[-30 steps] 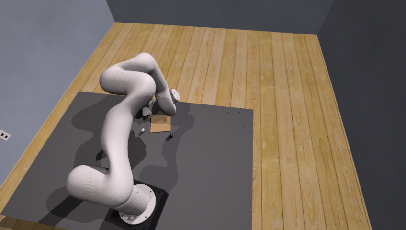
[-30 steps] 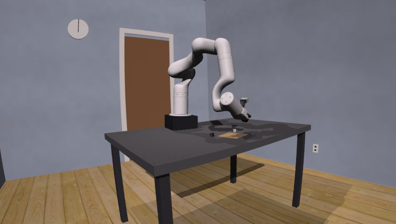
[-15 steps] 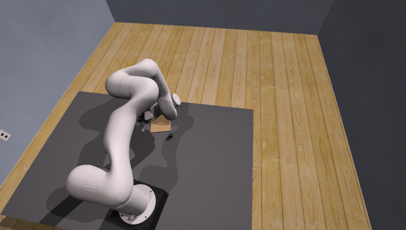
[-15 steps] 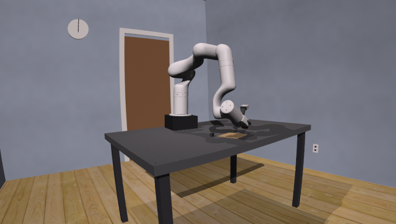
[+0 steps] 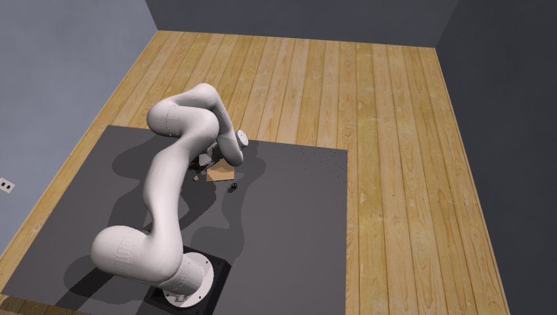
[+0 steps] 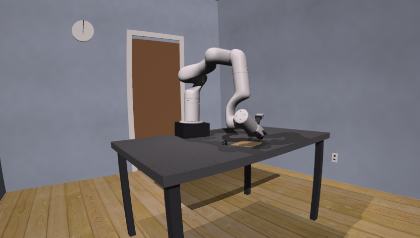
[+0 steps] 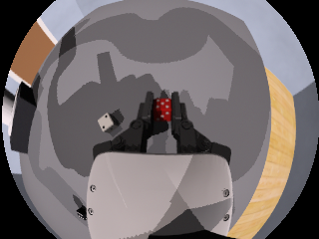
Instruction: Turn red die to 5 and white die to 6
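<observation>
Partly hidden in the top view, the end effector [image 5: 192, 165] [image 6: 260, 137] [image 7: 162, 101] grips the red die [image 5: 191, 164] [image 6: 260, 137] [image 7: 163, 110].

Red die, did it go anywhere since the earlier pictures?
Yes. The red die came down with the arm, closer to the table. The jaws are shut on it; I see nothing let go. The white die, the black die and the mat stayed put.
</observation>
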You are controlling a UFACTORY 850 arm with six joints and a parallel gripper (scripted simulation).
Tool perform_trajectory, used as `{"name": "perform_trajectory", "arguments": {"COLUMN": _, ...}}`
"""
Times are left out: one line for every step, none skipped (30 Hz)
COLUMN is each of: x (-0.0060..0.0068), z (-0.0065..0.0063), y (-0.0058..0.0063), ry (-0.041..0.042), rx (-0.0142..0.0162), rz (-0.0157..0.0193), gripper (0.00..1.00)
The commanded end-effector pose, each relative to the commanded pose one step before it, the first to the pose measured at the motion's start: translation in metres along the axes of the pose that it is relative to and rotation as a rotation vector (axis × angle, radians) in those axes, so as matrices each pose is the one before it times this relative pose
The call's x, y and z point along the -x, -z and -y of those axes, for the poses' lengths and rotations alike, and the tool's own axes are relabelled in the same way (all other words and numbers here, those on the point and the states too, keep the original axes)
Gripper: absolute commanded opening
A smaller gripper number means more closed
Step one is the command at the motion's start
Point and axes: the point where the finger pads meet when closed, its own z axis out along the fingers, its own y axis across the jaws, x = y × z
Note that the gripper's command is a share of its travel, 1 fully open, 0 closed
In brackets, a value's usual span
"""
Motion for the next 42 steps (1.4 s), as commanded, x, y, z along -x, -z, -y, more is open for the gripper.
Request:
{"name": "perform_trajectory", "arguments": {"x": -0.00034, "z": -0.00073, "y": 0.00044, "ry": 0.00140, "rx": 0.00065, "rz": 0.00017, "gripper": 0.15}}
{"name": "perform_trajectory", "arguments": {"x": 0.00000, "z": 0.00000, "y": 0.00000, "ry": 0.00000, "rx": 0.00000, "rz": 0.00000, "gripper": 0.15}}
{"name": "perform_trajectory", "arguments": {"x": 0.00000, "z": 0.00000, "y": 0.00000, "ry": 0.00000, "rx": 0.00000, "rz": 0.00000, "gripper": 0.15}}
{"name": "perform_trajectory", "arguments": {"x": 0.00000, "z": 0.00000, "y": 0.00000, "ry": 0.00000, "rx": 0.00000, "rz": 0.00000, "gripper": 0.15}}
{"name": "perform_trajectory", "arguments": {"x": 0.00000, "z": 0.00000, "y": 0.00000, "ry": 0.00000, "rx": 0.00000, "rz": 0.00000, "gripper": 0.15}}
{"name": "perform_trajectory", "arguments": {"x": 0.00000, "z": 0.00000, "y": 0.00000, "ry": 0.00000, "rx": 0.00000, "rz": 0.00000, "gripper": 0.15}}
{"name": "perform_trajectory", "arguments": {"x": 0.00000, "z": 0.00000, "y": 0.00000, "ry": 0.00000, "rx": 0.00000, "rz": 0.00000, "gripper": 0.15}}
{"name": "perform_trajectory", "arguments": {"x": 0.00000, "z": 0.00000, "y": 0.00000, "ry": 0.00000, "rx": 0.00000, "rz": 0.00000, "gripper": 0.15}}
{"name": "perform_trajectory", "arguments": {"x": 0.00000, "z": 0.00000, "y": 0.00000, "ry": 0.00000, "rx": 0.00000, "rz": 0.00000, "gripper": 0.15}}
{"name": "perform_trajectory", "arguments": {"x": 0.00000, "z": 0.00000, "y": 0.00000, "ry": 0.00000, "rx": 0.00000, "rz": 0.00000, "gripper": 0.15}}
{"name": "perform_trajectory", "arguments": {"x": 0.00000, "z": 0.00000, "y": 0.00000, "ry": 0.00000, "rx": 0.00000, "rz": 0.00000, "gripper": 0.15}}
{"name": "perform_trajectory", "arguments": {"x": 0.00000, "z": 0.00000, "y": 0.00000, "ry": 0.00000, "rx": 0.00000, "rz": 0.00000, "gripper": 0.15}}
{"name": "perform_trajectory", "arguments": {"x": 0.00000, "z": 0.00000, "y": 0.00000, "ry": 0.00000, "rx": 0.00000, "rz": 0.00000, "gripper": 0.15}}
{"name": "perform_trajectory", "arguments": {"x": 0.00000, "z": 0.00000, "y": 0.00000, "ry": 0.00000, "rx": 0.00000, "rz": 0.00000, "gripper": 0.15}}
{"name": "perform_trajectory", "arguments": {"x": 0.00000, "z": 0.00000, "y": 0.00000, "ry": 0.00000, "rx": 0.00000, "rz": 0.00000, "gripper": 0.15}}
{"name": "perform_trajectory", "arguments": {"x": 0.00000, "z": 0.00000, "y": 0.00000, "ry": 0.00000, "rx": 0.00000, "rz": 0.00000, "gripper": 0.15}}
{"name": "perform_trajectory", "arguments": {"x": 0.00000, "z": 0.00000, "y": 0.00000, "ry": 0.00000, "rx": 0.00000, "rz": 0.00000, "gripper": 0.15}}
{"name": "perform_trajectory", "arguments": {"x": 0.00000, "z": 0.00000, "y": 0.00000, "ry": 0.00000, "rx": 0.00000, "rz": 0.00000, "gripper": 0.15}}
{"name": "perform_trajectory", "arguments": {"x": 0.00000, "z": 0.00000, "y": 0.00000, "ry": 0.00000, "rx": 0.00000, "rz": 0.00000, "gripper": 0.15}}
{"name": "perform_trajectory", "arguments": {"x": 0.00000, "z": 0.00000, "y": 0.00000, "ry": 0.00000, "rx": 0.00000, "rz": 0.00000, "gripper": 0.15}}
{"name": "perform_trajectory", "arguments": {"x": 0.00000, "z": 0.00000, "y": 0.00000, "ry": 0.00000, "rx": 0.00000, "rz": 0.00000, "gripper": 0.15}}
{"name": "perform_trajectory", "arguments": {"x": 0.00000, "z": 0.00000, "y": 0.00000, "ry": 0.00000, "rx": 0.00000, "rz": 0.00000, "gripper": 0.15}}
{"name": "perform_trajectory", "arguments": {"x": 0.00000, "z": 0.00000, "y": 0.00000, "ry": 0.00000, "rx": 0.00000, "rz": 0.00000, "gripper": 0.15}}
{"name": "perform_trajectory", "arguments": {"x": 0.00000, "z": 0.00000, "y": 0.00000, "ry": 0.00000, "rx": 0.00000, "rz": 0.00000, "gripper": 0.15}}
{"name": "perform_trajectory", "arguments": {"x": 0.00000, "z": 0.00000, "y": 0.00000, "ry": 0.00000, "rx": 0.00000, "rz": 0.00000, "gripper": 0.15}}
{"name": "perform_trajectory", "arguments": {"x": 0.00000, "z": 0.00000, "y": 0.00000, "ry": 0.00000, "rx": 0.00000, "rz": 0.00000, "gripper": 0.15}}
{"name": "perform_trajectory", "arguments": {"x": 0.00000, "z": 0.00000, "y": 0.00000, "ry": 0.00000, "rx": 0.00000, "rz": 0.00000, "gripper": 0.15}}
{"name": "perform_trajectory", "arguments": {"x": 0.00000, "z": 0.00000, "y": 0.00000, "ry": 0.00000, "rx": 0.00000, "rz": 0.00000, "gripper": 0.15}}
{"name": "perform_trajectory", "arguments": {"x": 0.00000, "z": 0.00000, "y": 0.00000, "ry": 0.00000, "rx": 0.00000, "rz": 0.00000, "gripper": 0.15}}
{"name": "perform_trajectory", "arguments": {"x": 0.00000, "z": 0.00000, "y": 0.00000, "ry": 0.00000, "rx": 0.00000, "rz": 0.00000, "gripper": 0.15}}
{"name": "perform_trajectory", "arguments": {"x": 0.00003, "z": 0.00000, "y": -0.00002, "ry": 0.00000, "rx": 0.00000, "rz": 0.00000, "gripper": 0.15}}
{"name": "perform_trajectory", "arguments": {"x": 0.00008, "z": 0.00000, "y": -0.00004, "ry": 0.00000, "rx": 0.00000, "rz": 0.00000, "gripper": 0.15}}
{"name": "perform_trajectory", "arguments": {"x": 0.00013, "z": 0.00000, "y": -0.00007, "ry": 0.00000, "rx": 0.00000, "rz": 0.00000, "gripper": 0.15}}
{"name": "perform_trajectory", "arguments": {"x": 0.00020, "z": 0.00000, "y": -0.00011, "ry": 0.00000, "rx": 0.00000, "rz": 0.00000, "gripper": 0.15}}
{"name": "perform_trajectory", "arguments": {"x": 0.00028, "z": 0.00000, "y": -0.00015, "ry": 0.00000, "rx": 0.00000, "rz": 0.00000, "gripper": 0.15}}
{"name": "perform_trajectory", "arguments": {"x": 0.00035, "z": 0.00000, "y": -0.00019, "ry": 0.00000, "rx": 0.00000, "rz": 0.00000, "gripper": 0.15}}
{"name": "perform_trajectory", "arguments": {"x": 0.00042, "z": 0.00000, "y": -0.00023, "ry": 0.00000, "rx": 0.00000, "rz": 0.00000, "gripper": 0.15}}
{"name": "perform_trajectory", "arguments": {"x": 0.00049, "z": 0.00000, "y": -0.00026, "ry": 0.00000, "rx": 0.00000, "rz": 0.00000, "gripper": 0.15}}
{"name": "perform_trajectory", "arguments": {"x": 0.00055, "z": 0.00000, "y": -0.00029, "ry": 0.00000, "rx": 0.00000, "rz": 0.00000, "gripper": 0.15}}
{"name": "perform_trajectory", "arguments": {"x": 0.00060, "z": 0.00000, "y": -0.00032, "ry": 0.00000, "rx": 0.00000, "rz": 0.00000, "gripper": 0.15}}
{"name": "perform_trajectory", "arguments": {"x": 0.00063, "z": 0.00000, "y": -0.00033, "ry": 0.00000, "rx": 0.00000, "rz": 0.00000, "gripper": 0.15}}
{"name": "perform_trajectory", "arguments": {"x": 0.00000, "z": 0.00000, "y": 0.00000, "ry": 0.00000, "rx": 0.00000, "rz": 0.00000, "gripper": 0.15}}
